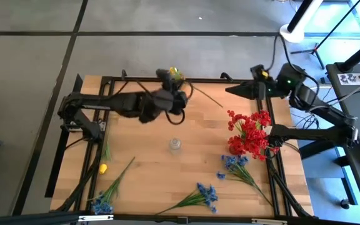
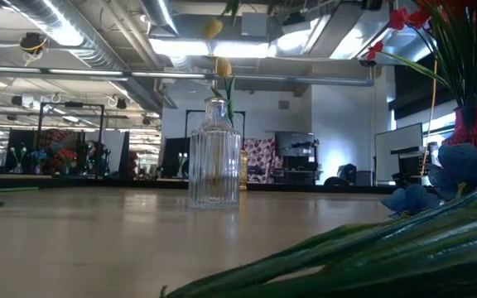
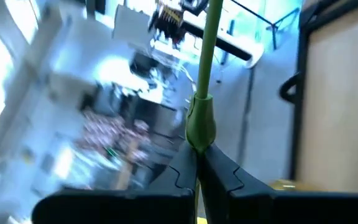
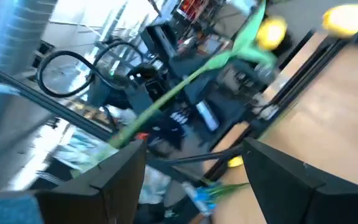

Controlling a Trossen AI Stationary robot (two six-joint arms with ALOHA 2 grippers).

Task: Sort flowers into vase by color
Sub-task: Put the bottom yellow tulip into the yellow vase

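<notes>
My left gripper (image 1: pixel 170 84) hangs over the far middle of the table, shut on a yellow-budded sprig (image 1: pixel 175 74). A bud of it shows in the low view above the clear glass vase (image 2: pixel 214 157), which stands on its base mid-table (image 1: pixel 175 145). The long stem (image 1: pixel 208 97) slants toward my right gripper (image 1: pixel 233 89). That gripper is open, with the sprig (image 4: pixel 185 84) in front of it. A red vase of red flowers (image 1: pixel 249 134) stands at the right. Blue sprigs (image 1: pixel 236 165) (image 1: pixel 202 197) (image 1: pixel 104 201) lie flat along the near side. My left gripper pinches the yellow sprig's stem between its two fingers at a thicker green joint (image 3: pixel 199 121). The stem runs on straight past the fingertips (image 3: pixel 222 171). The sprig is lifted clear of the table. My right gripper has the stem's lower end (image 4: pixel 126 137) beside one finger; whether they touch, I cannot tell.
A loose yellow bud (image 1: pixel 103 168) and a bare green stem (image 1: pixel 107 150) lie near the left edge. The black frame (image 1: pixel 186 79) borders the table. A blue sprig's leaves (image 2: pixel 371 248) cross the low view in front.
</notes>
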